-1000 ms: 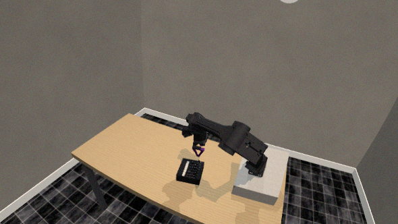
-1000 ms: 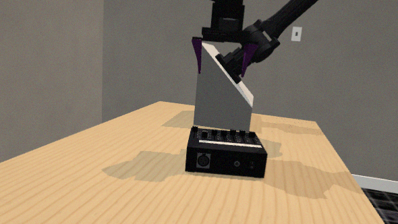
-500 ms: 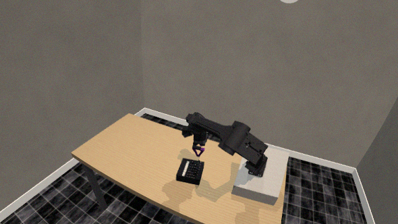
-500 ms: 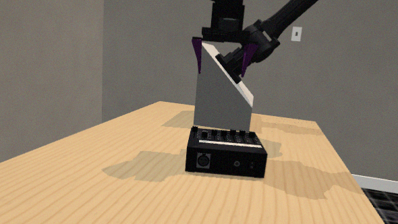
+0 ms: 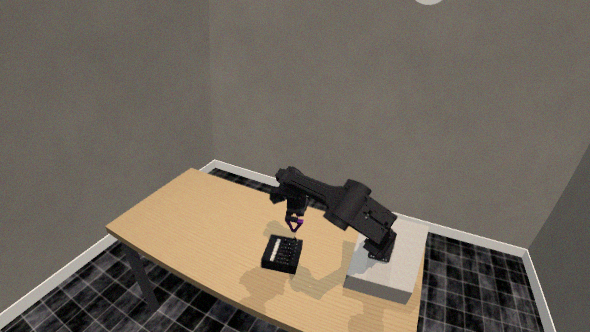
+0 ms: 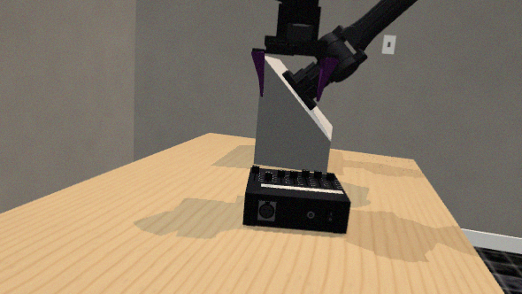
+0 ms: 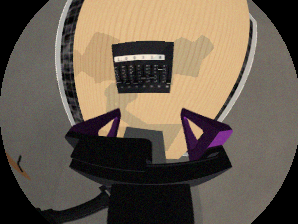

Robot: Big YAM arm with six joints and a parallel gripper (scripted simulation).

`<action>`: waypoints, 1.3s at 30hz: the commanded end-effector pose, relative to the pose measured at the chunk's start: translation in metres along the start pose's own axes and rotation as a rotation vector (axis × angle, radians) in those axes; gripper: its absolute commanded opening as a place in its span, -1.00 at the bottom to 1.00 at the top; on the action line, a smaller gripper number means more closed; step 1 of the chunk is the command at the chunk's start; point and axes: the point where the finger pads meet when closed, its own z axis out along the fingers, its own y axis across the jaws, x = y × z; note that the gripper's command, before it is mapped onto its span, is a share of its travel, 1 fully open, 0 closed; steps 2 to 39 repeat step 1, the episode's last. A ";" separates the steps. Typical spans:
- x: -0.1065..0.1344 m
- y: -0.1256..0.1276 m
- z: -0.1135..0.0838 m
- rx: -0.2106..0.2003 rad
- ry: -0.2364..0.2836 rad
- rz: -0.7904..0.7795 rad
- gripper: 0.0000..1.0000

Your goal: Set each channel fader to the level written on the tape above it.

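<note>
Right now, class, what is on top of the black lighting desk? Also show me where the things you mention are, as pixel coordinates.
Black fader caps [image 6: 305, 173] and a white tape strip [image 6: 302, 189] [image 7: 139, 58] are on top of the black box-shaped lighting desk [image 5: 279, 266] [image 6: 289, 217] [image 7: 143, 89]. The caps hide whatever lies directly beneath them.

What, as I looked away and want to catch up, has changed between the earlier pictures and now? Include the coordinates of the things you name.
Nothing visibly changed. The open gripper [image 5: 294, 230] [image 6: 290, 97] [image 7: 150, 111] hangs above the lighting desk [image 5: 279, 267] [image 6: 292, 223] [image 7: 142, 49] as before, with nothing taken hold of or let go. The desk stands in the same place on the table [image 5: 200, 215] [image 6: 146, 257] [image 7: 150, 25]. Tiny fader shifts would be too small to tell.
</note>
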 end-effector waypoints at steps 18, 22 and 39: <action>-0.006 -0.002 -0.009 0.007 -0.018 -0.006 1.00; -0.006 -0.002 -0.009 0.007 -0.018 -0.006 1.00; -0.006 -0.002 -0.009 0.007 -0.018 -0.006 1.00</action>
